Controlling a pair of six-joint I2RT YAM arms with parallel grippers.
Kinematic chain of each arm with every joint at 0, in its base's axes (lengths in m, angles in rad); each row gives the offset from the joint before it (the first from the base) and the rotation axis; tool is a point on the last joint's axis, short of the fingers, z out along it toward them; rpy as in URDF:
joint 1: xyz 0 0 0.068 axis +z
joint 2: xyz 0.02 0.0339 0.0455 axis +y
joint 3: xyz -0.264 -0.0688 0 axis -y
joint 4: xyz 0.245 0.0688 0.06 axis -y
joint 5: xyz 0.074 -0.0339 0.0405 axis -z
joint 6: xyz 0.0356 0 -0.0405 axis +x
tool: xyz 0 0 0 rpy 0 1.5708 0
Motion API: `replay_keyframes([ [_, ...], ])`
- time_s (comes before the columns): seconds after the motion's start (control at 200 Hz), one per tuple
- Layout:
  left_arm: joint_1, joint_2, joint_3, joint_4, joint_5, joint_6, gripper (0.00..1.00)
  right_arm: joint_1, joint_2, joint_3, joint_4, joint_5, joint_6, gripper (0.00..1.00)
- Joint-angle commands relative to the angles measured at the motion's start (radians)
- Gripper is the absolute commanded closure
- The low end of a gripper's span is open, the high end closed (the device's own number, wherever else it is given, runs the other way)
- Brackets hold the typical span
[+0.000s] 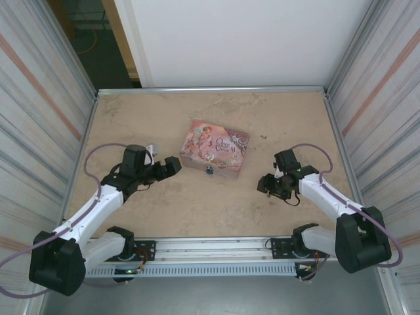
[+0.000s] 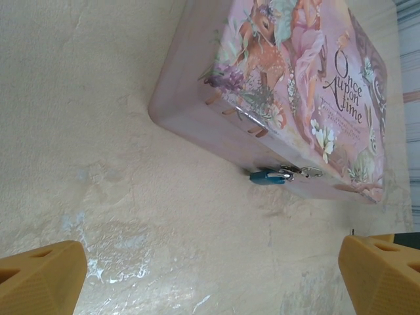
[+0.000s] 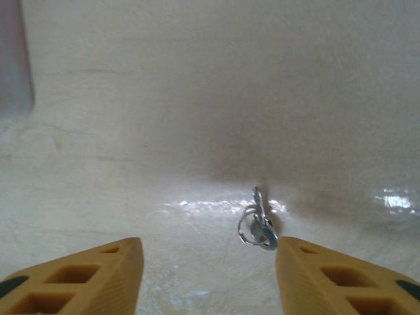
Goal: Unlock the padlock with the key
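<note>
The small blue padlock (image 1: 209, 169) hangs from the clasp on the near side of the pink tin (image 1: 215, 147). In the left wrist view the padlock (image 2: 267, 176) lies against the tin's (image 2: 295, 85) side wall, silver shackle through the clasp. My left gripper (image 1: 174, 164) is open just left of the tin, its yellow fingers (image 2: 46, 279) wide apart and nothing between them (image 2: 213, 272). The key (image 3: 258, 223), on a small silver ring, lies on the table between the fingers of my right gripper (image 3: 209, 259), right up against the right finger (image 3: 328, 275). A wide gap remains at the left finger. The right gripper (image 1: 266, 184) is low over the table, right of the tin.
The tan table (image 1: 210, 210) is fenced by a metal rim and corrugated walls on the left and right. A corner of the tin (image 3: 13, 59) shows at the upper left of the right wrist view. Both arms' cables loop beside them.
</note>
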Motion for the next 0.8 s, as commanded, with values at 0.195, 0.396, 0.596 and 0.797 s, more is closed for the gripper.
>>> replay_keyframes([
  [0.195, -0.002, -0.001, -0.008, 0.018, -0.006, -0.014, 0.01, -0.038, 0.032, -0.042, 0.025, 0.026, 0.023, 0.63],
  [0.396, -0.003, 0.0, -0.007, 0.018, -0.004, -0.016, 0.01, -0.048, 0.042, -0.05, 0.037, 0.022, 0.022, 0.7],
  [0.596, -0.003, 0.005, -0.006, 0.018, -0.004, -0.018, 0.01, -0.05, 0.062, -0.051, 0.044, 0.011, 0.023, 0.75],
  [0.797, -0.002, 0.005, -0.005, 0.016, -0.004, -0.018, 0.01, -0.05, 0.093, -0.052, 0.052, 0.004, 0.028, 0.8],
])
